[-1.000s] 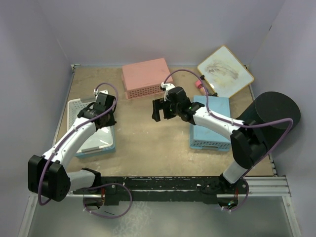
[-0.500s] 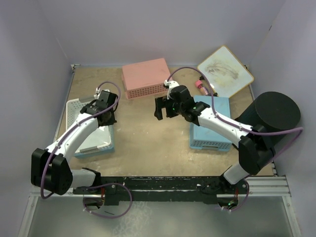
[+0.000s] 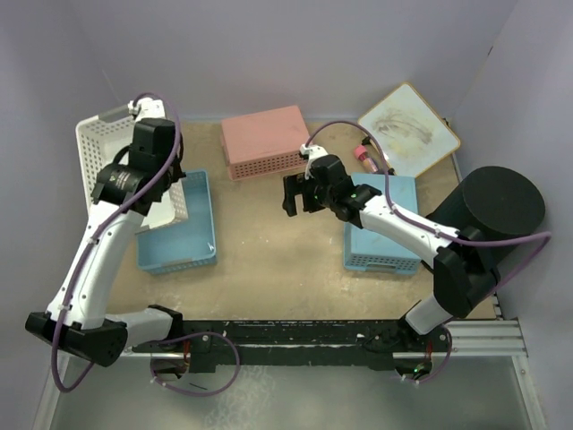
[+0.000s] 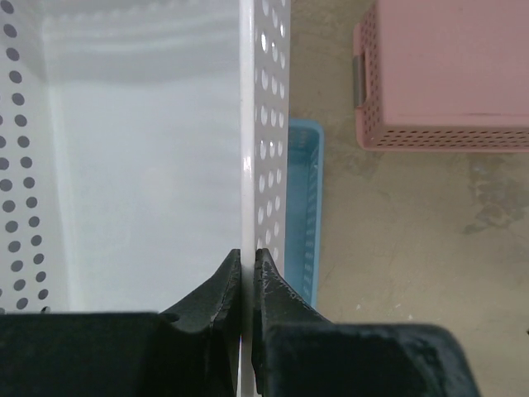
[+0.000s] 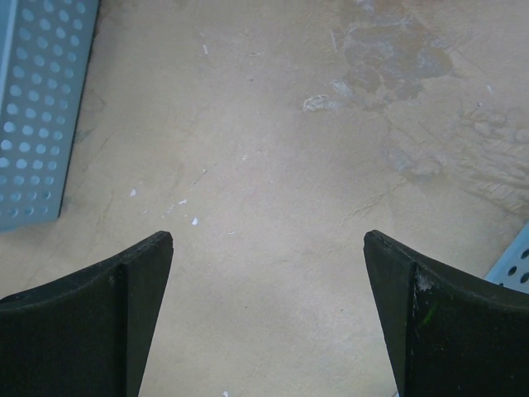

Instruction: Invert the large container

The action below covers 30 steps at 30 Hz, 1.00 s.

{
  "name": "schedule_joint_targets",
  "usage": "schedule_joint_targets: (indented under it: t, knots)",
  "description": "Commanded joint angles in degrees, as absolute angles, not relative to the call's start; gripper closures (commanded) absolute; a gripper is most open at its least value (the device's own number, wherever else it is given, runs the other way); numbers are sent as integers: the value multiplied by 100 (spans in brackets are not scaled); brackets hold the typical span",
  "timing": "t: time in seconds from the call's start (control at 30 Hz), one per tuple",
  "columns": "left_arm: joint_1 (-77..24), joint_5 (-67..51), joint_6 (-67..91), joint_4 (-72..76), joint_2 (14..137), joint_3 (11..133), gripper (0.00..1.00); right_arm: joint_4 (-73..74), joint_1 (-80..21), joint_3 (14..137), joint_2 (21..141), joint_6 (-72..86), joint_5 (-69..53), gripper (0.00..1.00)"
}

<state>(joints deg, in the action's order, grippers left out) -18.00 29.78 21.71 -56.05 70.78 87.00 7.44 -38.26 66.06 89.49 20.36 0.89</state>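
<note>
Table (image 3: 269, 260): bare tan surface in front of both arms.
Left blue basket (image 3: 179, 260): near-left, now uncovered; half a second ago the white basket sat nested in it.
Black cylinder (image 3: 501, 202): near-right edge of the table, beside the right arm's elbow, standing on end. Same spot as a second ago. Its top face reads flat black; I cannot tell whether that is mouth or base.
Right blue basket (image 3: 380, 260): just left of the black cylinder, under the right forearm.
Right gripper (image 5: 269, 240): fingers spread wide, nothing between them, hanging over bare table mid-scene. Hardly moved in the last second.
Left gripper (image 4: 246, 252): pinched tight on the perforated side wall of the white basket (image 3: 100, 143), which has been lifted and tipped up toward the back-left wall.
Pink basket (image 3: 264, 139): far centre, untouched.
Whiteboard (image 3: 407, 130): far right, faint scribble, no legible words.
Writing/brands: none readable.
Judgement: the only motion went into a basket; the left gripper holds the large container, the white basket, so the flip has begun.
</note>
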Motion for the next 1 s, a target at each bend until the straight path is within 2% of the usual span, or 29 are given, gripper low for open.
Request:
schedule_joint_targets:
  t: [0.0, 0.17, 0.3, 0.37, 0.6, 0.7, 0.83, 0.97]
  knots:
    - [-1782, 2470, 2001, -5754, 6975, 9357, 100, 868, -3798, 6568, 8569, 2041, 596, 0]
    - [-1788, 469, 2397, -5100, 6948, 9346, 100, 1617, -3394, 6581, 8150, 2119, 1879, 0]
    - [-1879, -1118, 3045, -4032, 6827, 8703, 100, 1553, -2402, 6229, 7361, 2436, 1286, 0]
    - [-2119, -1627, 3491, -3298, 6792, 8336, 100, 1475, -2325, 6108, 6989, 2487, 1311, 0]
    - [-3341, -2626, 5408, -164, 7047, 6907, 100, 1523, -2294, 6050, 6259, 2435, 1946, 0]
    - [-3455, -2875, 6220, 1389, 7207, 6251, 100, 1628, -2285, 6111, 6098, 2330, 2168, 0]
    - [-3449, -2918, 6682, 2611, 7369, 5549, 100, 1657, -2285, 6157, 5949, 2247, 2112, 0]
    - [-3437, -3196, 8061, 5228, 7929, 4659, 100, 1646, -2285, 6120, 5941, 2191, 2057, 0]
